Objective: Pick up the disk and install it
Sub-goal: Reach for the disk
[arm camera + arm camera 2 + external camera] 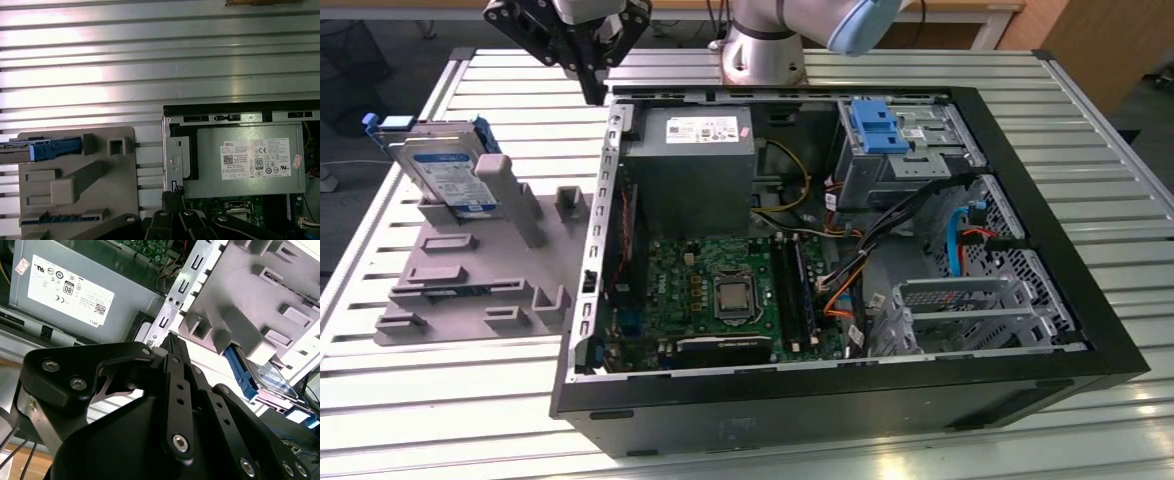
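**The disk waits in its stand; the gripper hangs shut and holds nothing.**

On the exterior view's left, the flat silver disk [443,168] in its blue plastic frame leans on its edge in the grey plastic stand [467,275]. Its top sticks up, so I think it is easy to grab. To its right and higher up, the black gripper [596,92] has its fingers pressed together, over the back corner of the big open black computer case [854,395]. In the case sit a grey metal box with a white sticker [687,175], a green board [700,290], coloured wires and a silver metal cage [961,310]. The disk is not yet inside.
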Action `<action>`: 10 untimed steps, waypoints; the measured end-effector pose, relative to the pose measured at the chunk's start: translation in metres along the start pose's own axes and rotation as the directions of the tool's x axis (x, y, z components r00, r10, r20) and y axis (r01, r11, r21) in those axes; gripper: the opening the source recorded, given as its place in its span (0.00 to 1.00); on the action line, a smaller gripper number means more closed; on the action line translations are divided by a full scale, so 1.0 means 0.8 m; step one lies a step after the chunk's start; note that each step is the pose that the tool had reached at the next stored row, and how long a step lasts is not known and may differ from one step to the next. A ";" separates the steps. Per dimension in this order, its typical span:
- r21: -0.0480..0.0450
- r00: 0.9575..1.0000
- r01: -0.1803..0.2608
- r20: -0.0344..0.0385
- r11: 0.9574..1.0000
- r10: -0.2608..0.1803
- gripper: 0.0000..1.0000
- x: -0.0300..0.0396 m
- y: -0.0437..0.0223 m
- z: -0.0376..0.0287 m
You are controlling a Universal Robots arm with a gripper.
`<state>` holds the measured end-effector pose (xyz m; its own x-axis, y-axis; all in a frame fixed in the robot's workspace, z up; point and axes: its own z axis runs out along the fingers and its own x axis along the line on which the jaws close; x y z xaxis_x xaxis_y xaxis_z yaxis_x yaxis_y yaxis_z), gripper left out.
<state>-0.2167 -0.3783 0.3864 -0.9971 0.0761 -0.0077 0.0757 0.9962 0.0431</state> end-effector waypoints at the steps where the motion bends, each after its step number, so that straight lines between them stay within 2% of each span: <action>1: 0.000 1.000 0.000 0.000 1.000 0.000 0.11 0.0001 0.0001 0.0000; 4: 0.000 1.000 0.000 0.000 1.000 0.000 0.11 0.0006 0.0001 -0.0001; 10: 0.000 1.000 0.000 0.000 1.000 0.000 0.11 0.0090 0.0046 0.0002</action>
<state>-0.2236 -0.3741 0.3863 -0.9971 0.0762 -0.0077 0.0758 0.9962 0.0430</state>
